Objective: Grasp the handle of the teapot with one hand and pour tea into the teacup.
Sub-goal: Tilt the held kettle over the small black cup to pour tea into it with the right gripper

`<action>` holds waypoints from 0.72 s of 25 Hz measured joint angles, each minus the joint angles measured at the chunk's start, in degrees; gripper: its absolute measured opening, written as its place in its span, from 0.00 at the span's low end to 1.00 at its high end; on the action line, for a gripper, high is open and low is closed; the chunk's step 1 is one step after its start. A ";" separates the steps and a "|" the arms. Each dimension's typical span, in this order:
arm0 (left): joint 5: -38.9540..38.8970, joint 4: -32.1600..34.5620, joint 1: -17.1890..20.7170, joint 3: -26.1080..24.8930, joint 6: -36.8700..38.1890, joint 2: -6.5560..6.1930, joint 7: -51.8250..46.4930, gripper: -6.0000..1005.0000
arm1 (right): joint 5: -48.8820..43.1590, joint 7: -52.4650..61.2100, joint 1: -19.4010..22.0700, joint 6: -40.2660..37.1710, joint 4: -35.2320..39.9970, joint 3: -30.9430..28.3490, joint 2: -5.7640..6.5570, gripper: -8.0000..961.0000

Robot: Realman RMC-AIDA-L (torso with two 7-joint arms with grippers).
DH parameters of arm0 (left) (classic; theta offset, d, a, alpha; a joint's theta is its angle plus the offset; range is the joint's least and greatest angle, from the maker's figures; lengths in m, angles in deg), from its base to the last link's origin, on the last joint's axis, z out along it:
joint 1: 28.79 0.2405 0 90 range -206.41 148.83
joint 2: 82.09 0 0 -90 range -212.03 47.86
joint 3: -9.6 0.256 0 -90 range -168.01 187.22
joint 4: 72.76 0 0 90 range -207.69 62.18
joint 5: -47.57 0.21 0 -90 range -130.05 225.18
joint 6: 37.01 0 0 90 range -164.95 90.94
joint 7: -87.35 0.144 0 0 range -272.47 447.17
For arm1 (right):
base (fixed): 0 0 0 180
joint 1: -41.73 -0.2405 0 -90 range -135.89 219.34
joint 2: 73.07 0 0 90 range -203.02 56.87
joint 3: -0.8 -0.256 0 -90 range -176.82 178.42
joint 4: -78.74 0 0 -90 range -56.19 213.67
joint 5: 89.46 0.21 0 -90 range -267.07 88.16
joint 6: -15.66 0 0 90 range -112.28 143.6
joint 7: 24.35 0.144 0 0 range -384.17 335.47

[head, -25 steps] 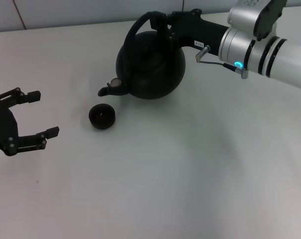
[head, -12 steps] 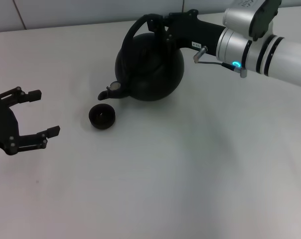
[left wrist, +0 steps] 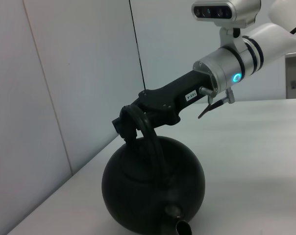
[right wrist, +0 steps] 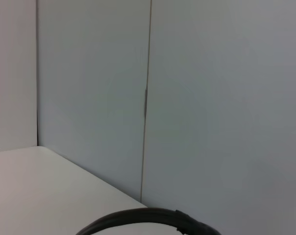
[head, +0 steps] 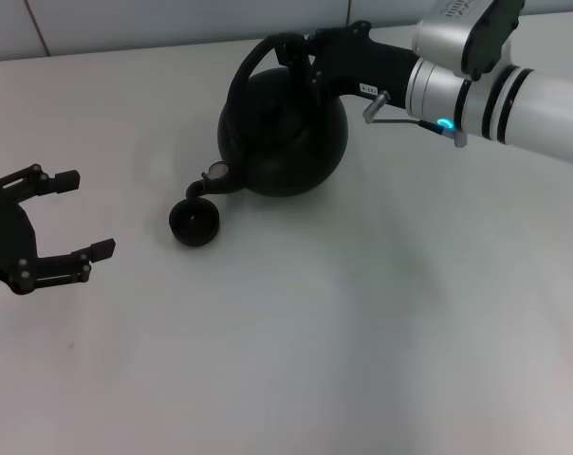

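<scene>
The round matte black teapot (head: pixel 282 133) is tilted, its spout (head: pixel 203 185) dipping over the small dark teacup (head: pixel 194 223) on the white table. My right gripper (head: pixel 301 47) is shut on the arched black handle (head: pixel 258 52) at its crown. In the left wrist view the teapot (left wrist: pixel 153 188) shows from the spout side with the right gripper (left wrist: pixel 131 122) clamped on the handle (left wrist: pixel 150 142). The handle's arc (right wrist: pixel 148 218) shows in the right wrist view. My left gripper (head: pixel 73 213) is open and empty at the table's left, apart from the cup.
The white table (head: pixel 343 332) spreads bare in front and to the right. A pale panelled wall (head: pixel 125 24) runs along its far edge behind the teapot.
The right gripper has tipped the teapot further forward. The spout has swung down and over the teacup's rim. The left arm has not moved.
</scene>
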 joint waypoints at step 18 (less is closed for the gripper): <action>0.33 0.02 0.00 -0.13 0.00 0.36 -0.04 0.86 | -0.86 -0.03 0.19 3.62 1.85 3.38 0.01 0.14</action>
